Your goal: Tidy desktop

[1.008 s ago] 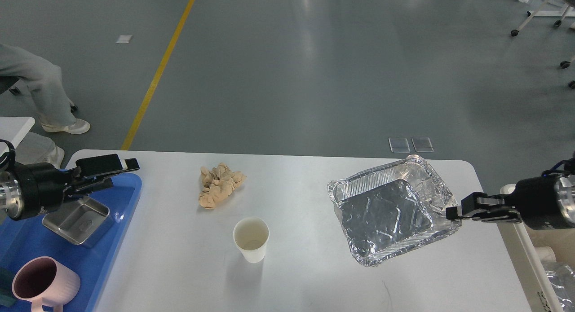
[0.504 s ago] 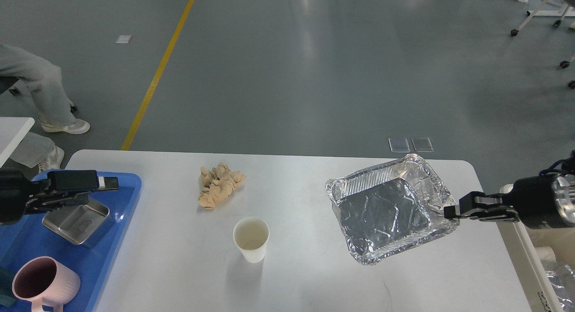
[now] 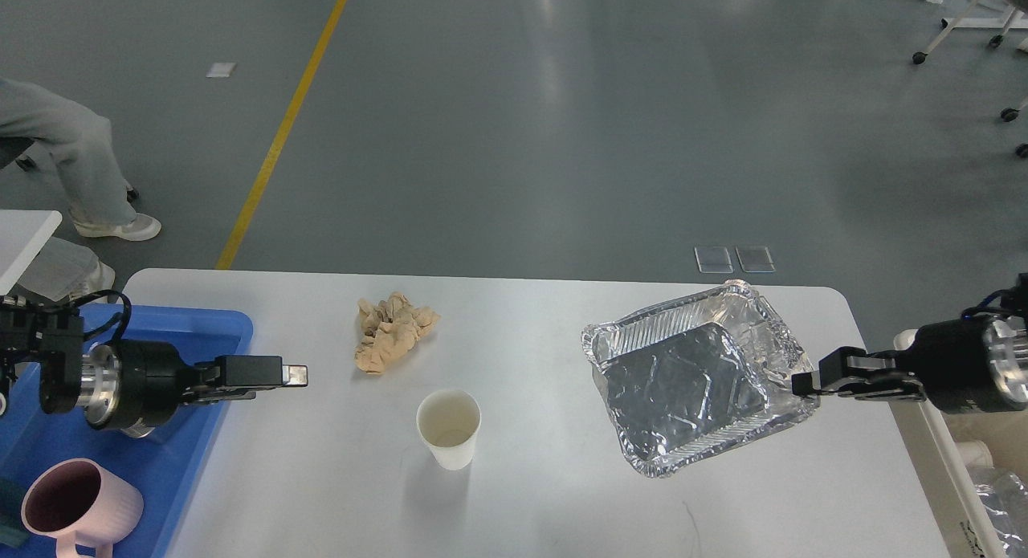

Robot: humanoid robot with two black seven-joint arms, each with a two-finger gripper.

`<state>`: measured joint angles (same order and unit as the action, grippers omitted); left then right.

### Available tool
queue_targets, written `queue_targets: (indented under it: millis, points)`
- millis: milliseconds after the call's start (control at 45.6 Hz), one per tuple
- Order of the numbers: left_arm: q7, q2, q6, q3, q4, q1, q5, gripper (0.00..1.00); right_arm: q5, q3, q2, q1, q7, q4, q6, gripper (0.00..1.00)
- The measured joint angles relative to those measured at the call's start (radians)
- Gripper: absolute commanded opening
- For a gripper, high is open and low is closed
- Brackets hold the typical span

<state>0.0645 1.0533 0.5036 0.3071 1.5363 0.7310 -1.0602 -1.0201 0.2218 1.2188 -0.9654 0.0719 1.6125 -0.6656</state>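
Observation:
The white desktop (image 3: pixel 546 494) carries a crumpled brown paper wad (image 3: pixel 393 329) at the back middle and a white paper cup (image 3: pixel 448 427) standing upright in front of it. A crinkled foil tray (image 3: pixel 691 381) sits tilted at the right. My right gripper (image 3: pixel 805 382) is shut on its right rim. My left gripper (image 3: pixel 281 375) points right, just past the blue tray's edge, left of the cup and below the wad. It holds nothing, and its fingers show as one bar.
A blue tray (image 3: pixel 209 329) at the left holds a pink mug (image 3: pixel 72 506). A white bin (image 3: pixel 936 462) stands off the desktop's right edge. A person's legs (image 3: pixel 76 156) and a small white table corner (image 3: pixel 24 237) are at the far left.
My left gripper swung from above the blue tray down and to the right, out over the desktop. The right gripper and the foil tray shifted only slightly.

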Motion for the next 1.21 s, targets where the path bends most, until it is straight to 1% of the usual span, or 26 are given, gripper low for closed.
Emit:
queue_targets:
  millis: [131,307,394,460,679,745,811,877,964,1096,1118,1205]
  points:
    - [-0.003,-0.167,-0.032,-0.028,-0.09,-0.006,-0.04,0.95,0.0,-0.007,-0.001,0.004,0.0,0.0,0.0,0.0]
    - [-0.003,-0.31,-0.151,-0.108,-0.183,-0.002,-0.072,0.93,0.0,-0.015,0.0,0.01,0.0,0.0,0.0,0.0]
    - [0.0,-0.354,-0.179,-0.135,-0.208,-0.001,-0.079,0.86,-0.001,-0.017,0.001,0.015,0.0,0.0,0.0,0.0]
    - [0.001,-0.374,-0.191,-0.143,-0.223,-0.001,-0.093,0.79,-0.001,-0.018,0.001,0.019,0.0,0.0,0.0,0.0]
    - [0.001,-0.445,-0.214,-0.158,-0.276,-0.004,-0.114,0.69,-0.002,-0.019,0.0,0.023,-0.001,0.001,0.0,0.0]
    - [0.002,-0.468,-0.214,-0.159,-0.291,-0.005,-0.115,0.61,-0.002,-0.02,0.0,0.023,-0.001,0.001,0.0,0.0]
    - [0.001,-0.487,-0.214,-0.159,-0.3,-0.006,-0.116,0.51,-0.002,-0.021,-0.001,0.024,-0.001,0.001,0.0,0.0]
    - [0.001,-0.502,-0.214,-0.16,-0.304,-0.008,-0.116,0.38,-0.002,-0.021,-0.001,0.024,-0.001,0.001,0.0,0.0]
    - [-0.003,-0.516,-0.21,-0.16,-0.306,-0.009,-0.116,0.16,-0.002,-0.021,-0.001,0.025,-0.001,0.001,0.0,0.0]
    - [-0.005,-0.523,-0.179,-0.164,-0.306,-0.008,-0.116,0.04,-0.002,-0.021,-0.001,0.027,-0.001,0.001,0.0,0.0]
    - [-0.005,-0.523,-0.162,-0.166,-0.306,-0.006,-0.116,0.03,-0.002,-0.021,-0.001,0.028,-0.001,0.001,0.0,0.0]
    - [-0.005,-0.52,-0.139,-0.167,-0.306,-0.004,-0.116,0.02,-0.002,-0.022,0.0,0.028,-0.001,0.001,0.0,0.0]
